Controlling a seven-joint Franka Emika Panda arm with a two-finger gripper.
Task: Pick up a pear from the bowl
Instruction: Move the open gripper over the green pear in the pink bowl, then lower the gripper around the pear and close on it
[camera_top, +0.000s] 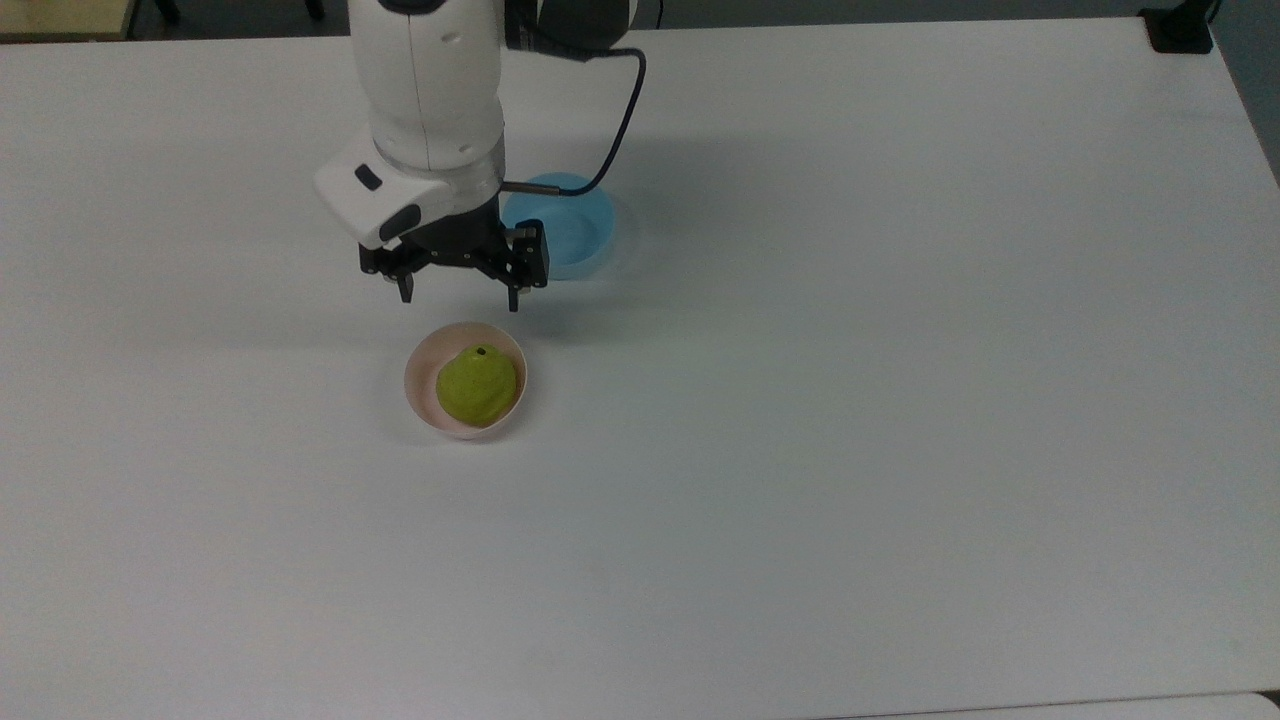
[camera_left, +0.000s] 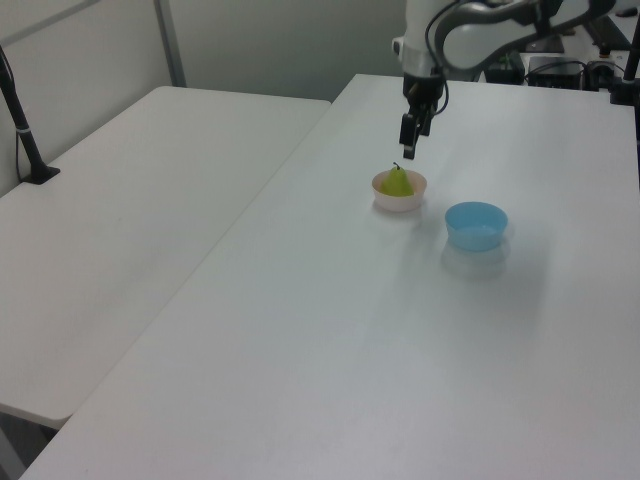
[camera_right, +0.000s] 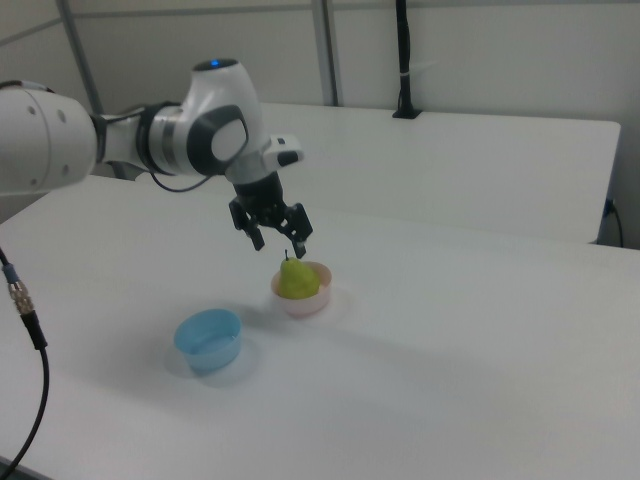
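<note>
Item: pear (camera_top: 477, 387), yellow-green, upright in pale pink bowl (camera_top: 421, 362) on white table (camera_top: 900, 400); stem end up, long axis near vertical.
Item: gripper (camera_top: 459, 296), fingers (camera_top: 514, 298) spread wide, holding nothing.
Relation you work from: in top view, pear lies just below fingers; right view shows gripper raised above and to right view's left of stem.
Your likely next move: carry on toward bowl, then descend astride pear.
Item: light blue bowl (camera_top: 580, 232), beside arm, not involved.

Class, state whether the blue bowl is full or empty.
Empty: the blue bowl shows a bare inside in the right view, while the pear sits in the pink bowl.
</note>
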